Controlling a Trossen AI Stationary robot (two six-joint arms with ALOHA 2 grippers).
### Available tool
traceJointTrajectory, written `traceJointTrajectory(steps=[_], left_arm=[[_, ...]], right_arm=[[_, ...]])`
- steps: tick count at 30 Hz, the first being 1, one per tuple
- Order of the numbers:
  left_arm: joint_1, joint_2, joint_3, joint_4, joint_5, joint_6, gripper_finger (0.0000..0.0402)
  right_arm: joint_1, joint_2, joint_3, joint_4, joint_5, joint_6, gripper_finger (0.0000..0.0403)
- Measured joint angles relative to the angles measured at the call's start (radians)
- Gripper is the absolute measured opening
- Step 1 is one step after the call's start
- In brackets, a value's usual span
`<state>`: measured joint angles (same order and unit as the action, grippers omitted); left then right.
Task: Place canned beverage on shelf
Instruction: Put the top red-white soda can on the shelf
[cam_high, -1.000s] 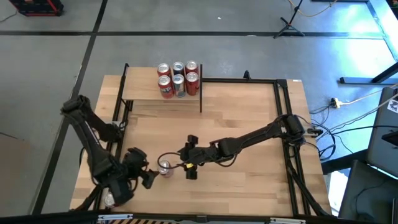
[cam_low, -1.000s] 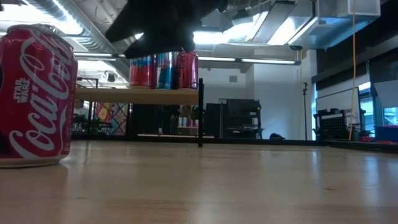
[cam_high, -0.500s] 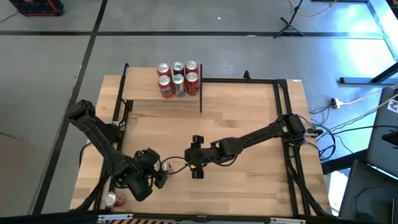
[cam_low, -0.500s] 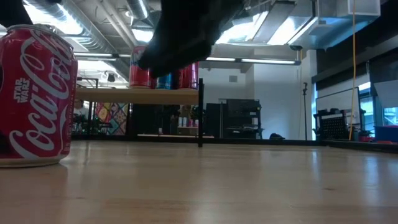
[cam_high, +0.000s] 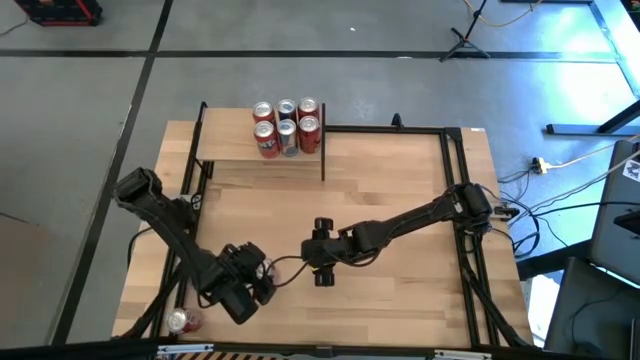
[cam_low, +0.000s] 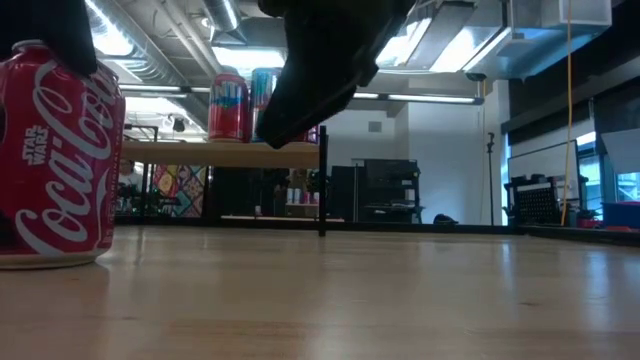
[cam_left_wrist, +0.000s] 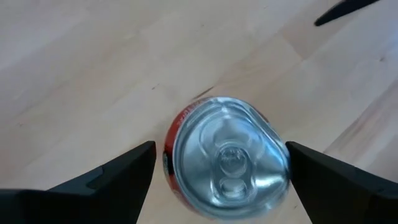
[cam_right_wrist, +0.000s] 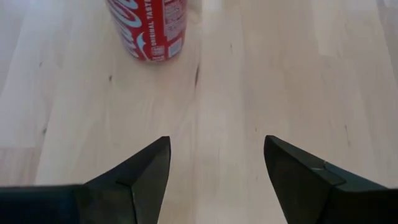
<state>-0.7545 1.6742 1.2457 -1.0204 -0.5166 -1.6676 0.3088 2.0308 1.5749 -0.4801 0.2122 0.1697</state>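
A red Coca-Cola can (cam_left_wrist: 227, 158) stands upright on the tabletop, left of the middle. My left gripper (cam_left_wrist: 221, 163) hangs above it, open, pointing down, with one finger on each side of the can's top and apart from it; in the high view the left gripper (cam_high: 252, 276) covers the can. My right gripper (cam_right_wrist: 217, 146) is open and empty, tilted down above the table to the can's right; it also shows in the high view (cam_high: 312, 262). The right wrist view shows the can's lower body (cam_right_wrist: 149, 28) ahead. The shelf (cam_high: 232, 150) stands at the far left and bears several cans (cam_high: 286, 127).
A second Coca-Cola can (cam_high: 180, 320) stands near the table's front left corner; the first can fills the left of the low view (cam_low: 55, 155). A black frame (cam_high: 450, 130) runs along the table's far and right edges. Bare tabletop (cam_high: 400, 180) lies right of the shelf.
My left gripper has gone toward the table's right edge, from beside the can to right over it, still open. My right gripper has drawn back a little toward the right edge, away from the can. The can has stayed in place.
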Motion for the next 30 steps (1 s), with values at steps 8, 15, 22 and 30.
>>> traceJointTrajectory(steps=[8, 15, 22, 30], left_arm=[[0.072, 0.016, 0.000, 0.036, 0.111, 0.165, 0.0332], [0.129, 0.002, 0.007, 0.034, 0.210, 0.327, 0.0269], [0.195, -0.051, 0.213, -0.229, 0.263, 0.583, 0.0269], [0.361, -0.136, 0.490, -0.528, 0.228, 0.883, 0.0269]], right_arm=[[0.000, -0.022, 0.000, -0.042, -0.048, 0.000, 0.0248], [0.000, -0.130, -0.001, -0.170, -0.029, -0.043, 0.0248], [-0.001, -0.293, 0.000, -0.302, -0.029, -0.098, 0.0248], [-0.063, -0.431, 0.000, -0.397, -0.085, -0.180, 0.0248]])
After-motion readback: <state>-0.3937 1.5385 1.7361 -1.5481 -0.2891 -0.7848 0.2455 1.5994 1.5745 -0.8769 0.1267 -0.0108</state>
